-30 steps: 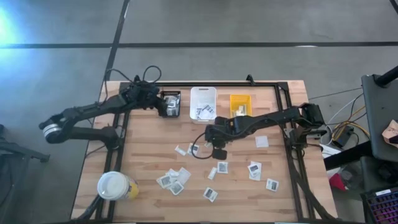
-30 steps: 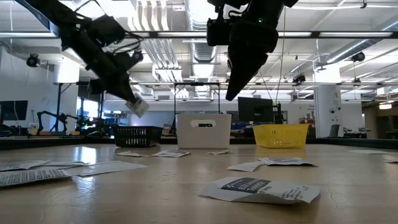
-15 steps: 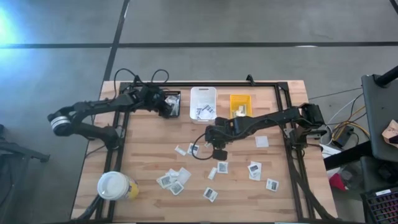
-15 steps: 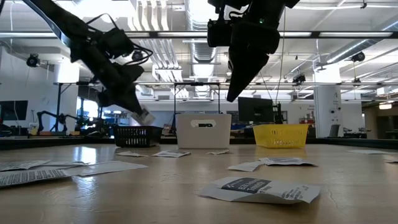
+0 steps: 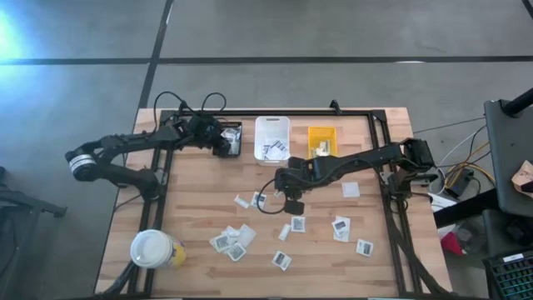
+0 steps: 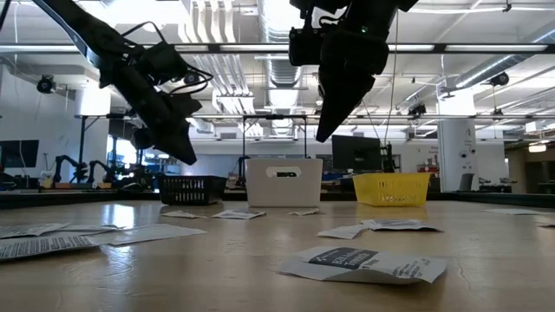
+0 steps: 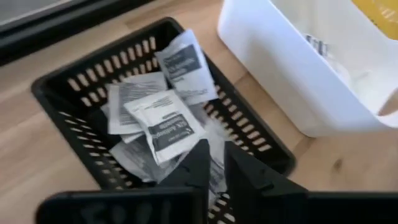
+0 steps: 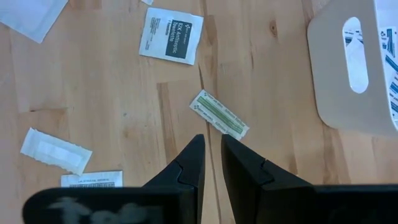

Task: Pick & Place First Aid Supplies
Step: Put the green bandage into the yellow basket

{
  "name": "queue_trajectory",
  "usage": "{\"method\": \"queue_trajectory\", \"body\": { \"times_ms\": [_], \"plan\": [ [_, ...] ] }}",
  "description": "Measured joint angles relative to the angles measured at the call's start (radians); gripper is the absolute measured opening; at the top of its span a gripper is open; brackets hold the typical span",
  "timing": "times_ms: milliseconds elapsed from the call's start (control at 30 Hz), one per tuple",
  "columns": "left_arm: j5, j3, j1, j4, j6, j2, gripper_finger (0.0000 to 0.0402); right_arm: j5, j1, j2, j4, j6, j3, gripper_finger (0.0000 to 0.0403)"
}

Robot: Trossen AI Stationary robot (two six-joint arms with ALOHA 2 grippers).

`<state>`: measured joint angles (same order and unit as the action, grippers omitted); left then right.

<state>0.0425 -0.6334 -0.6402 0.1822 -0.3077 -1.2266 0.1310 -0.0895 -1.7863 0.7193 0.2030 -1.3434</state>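
The first aid supplies are small flat paper packets. Several lie loose on the wooden table (image 5: pixel 250 179), most of them near its front (image 5: pixel 237 242). My left gripper (image 7: pixel 216 148) hangs just over the black bin (image 7: pixel 68 84) at the far left, its fingers a little apart with nothing between them. Several packets (image 7: pixel 165 121) lie in a heap in that bin. My right gripper (image 8: pixel 211 140) stays above the table's middle, pointing steeply down, fingers slightly apart and empty. A narrow green strip packet (image 8: pixel 219 114) and a white square one (image 8: pixel 170 36) lie flat on the wood below it.
A white bin (image 5: pixel 272 137) and a yellow bin (image 5: pixel 321 139) stand in a row to the right of the black bin (image 5: pixel 238 127) at the far edge. A large white-lidded cup (image 5: pixel 154 248) stands at the near left corner. A dark frame runs round the table.
My left gripper has sunk toward the black bin, carrying a white packet at its fingertips. It has let go, and the packet is no longer at its tips.
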Motion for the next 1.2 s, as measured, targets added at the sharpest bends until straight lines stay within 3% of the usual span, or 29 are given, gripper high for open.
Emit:
{"method": "queue_trajectory", "body": {
  "times_ms": [300, 633, 967, 1200],
  "plan": [
    [-0.003, -0.03, -0.009, -0.028, 0.075, 0.001, 0.0117, 0.0, 0.0, 0.0, 0.001, 0.011, 0.005, 0.005],
    [0.029, -0.126, 0.053, 0.07, 0.211, 0.042, 0.0111, 0.0, -0.032, 0.0, 0.008, 0.022, 0.005, 0.0048],
    [0.025, -0.1, 0.342, 0.098, 0.233, 0.098, 0.0104, 0.002, -0.071, 0.0, 0.001, 0.038, 0.016, 0.0047],
    [-0.053, -0.094, 0.589, 0.098, 0.225, 0.099, 0.0103, 0.002, -0.106, 0.0, -0.083, 0.059, 0.043, 0.0049]
  ]
}}
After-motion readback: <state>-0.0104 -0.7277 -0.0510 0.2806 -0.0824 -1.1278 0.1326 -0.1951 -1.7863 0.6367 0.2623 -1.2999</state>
